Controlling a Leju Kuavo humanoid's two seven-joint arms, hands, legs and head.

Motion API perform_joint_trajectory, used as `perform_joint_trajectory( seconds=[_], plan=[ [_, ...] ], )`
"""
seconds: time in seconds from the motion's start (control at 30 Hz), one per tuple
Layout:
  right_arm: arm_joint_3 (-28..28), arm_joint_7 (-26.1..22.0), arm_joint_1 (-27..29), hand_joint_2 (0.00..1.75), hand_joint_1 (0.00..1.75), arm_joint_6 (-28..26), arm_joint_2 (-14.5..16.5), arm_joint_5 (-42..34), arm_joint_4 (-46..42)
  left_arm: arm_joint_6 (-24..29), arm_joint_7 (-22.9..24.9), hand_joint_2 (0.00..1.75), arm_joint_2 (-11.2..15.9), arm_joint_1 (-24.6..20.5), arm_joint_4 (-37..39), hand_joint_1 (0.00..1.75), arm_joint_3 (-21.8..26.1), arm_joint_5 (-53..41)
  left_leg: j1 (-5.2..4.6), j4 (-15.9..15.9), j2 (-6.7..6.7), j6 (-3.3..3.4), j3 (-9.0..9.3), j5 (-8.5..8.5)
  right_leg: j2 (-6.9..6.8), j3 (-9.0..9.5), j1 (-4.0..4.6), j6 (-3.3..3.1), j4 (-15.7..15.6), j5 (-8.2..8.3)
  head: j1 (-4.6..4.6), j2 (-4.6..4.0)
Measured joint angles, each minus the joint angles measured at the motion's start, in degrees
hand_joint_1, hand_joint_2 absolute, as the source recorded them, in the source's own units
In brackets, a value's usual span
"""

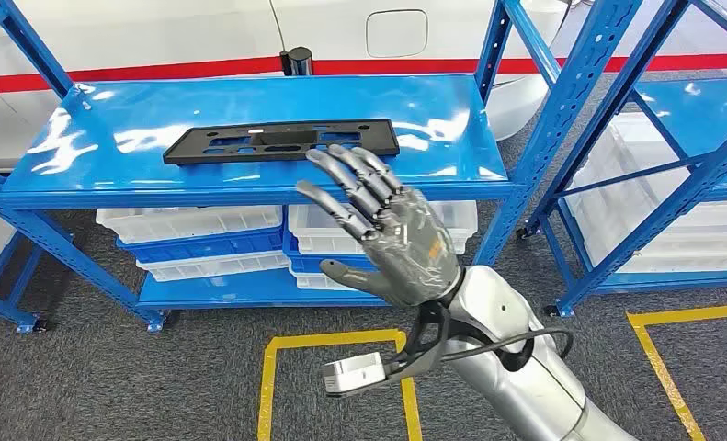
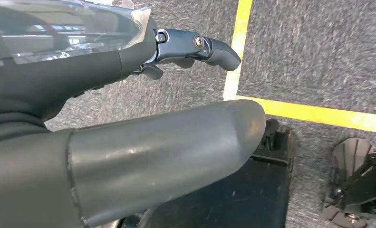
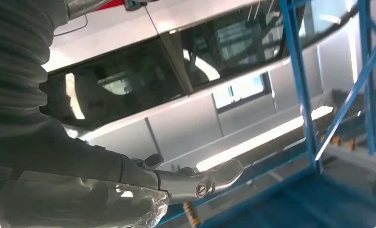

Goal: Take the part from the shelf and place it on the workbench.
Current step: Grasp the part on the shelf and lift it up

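Left robot hand (image 2: 129,142) hangs low over grey carpet and a yellow floor line (image 2: 314,114); its fingers are open. Right robot hand (image 1: 378,225) is raised before the shelf (image 1: 84,138), fingers spread, holding nothing, its fingertips near the part's front edge. That part (image 1: 281,141), a flat black perforated plate, lies on the glossy blue top shelf. To grip well, I judge the fingers should slide under the near long edge, thumb on top, near the plate's middle so it won't tip. White bins (image 1: 189,220) sit on the lower shelf; a second blue rack (image 1: 672,138) stands right.
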Motion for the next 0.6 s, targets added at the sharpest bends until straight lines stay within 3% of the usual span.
perform_joint_trajectory(
  seconds=[0.37,0.6],
  plan=[
    [13.79,0.61,-7.27,1.75,0.00,2.48,2.11,0.53,11.70,-0.43,-1.91,0.00,-0.01,0.07,0.00,0.00,-2.02,-0.80,0.00,0.00,-0.01,0.00,-0.05,0.00,0.00,-0.05,0.00,0.00,0.01,0.00,0.00,0.00],
    [19.08,1.44,-9.68,1.75,0.00,0.93,3.28,0.32,16.12,-0.38,-2.13,0.00,-0.15,0.07,0.00,0.00,-3.00,-0.97,-0.01,0.00,-0.01,0.00,-0.05,0.00,-0.01,-0.05,0.00,0.00,0.01,0.00,0.00,0.00]
  ],
)
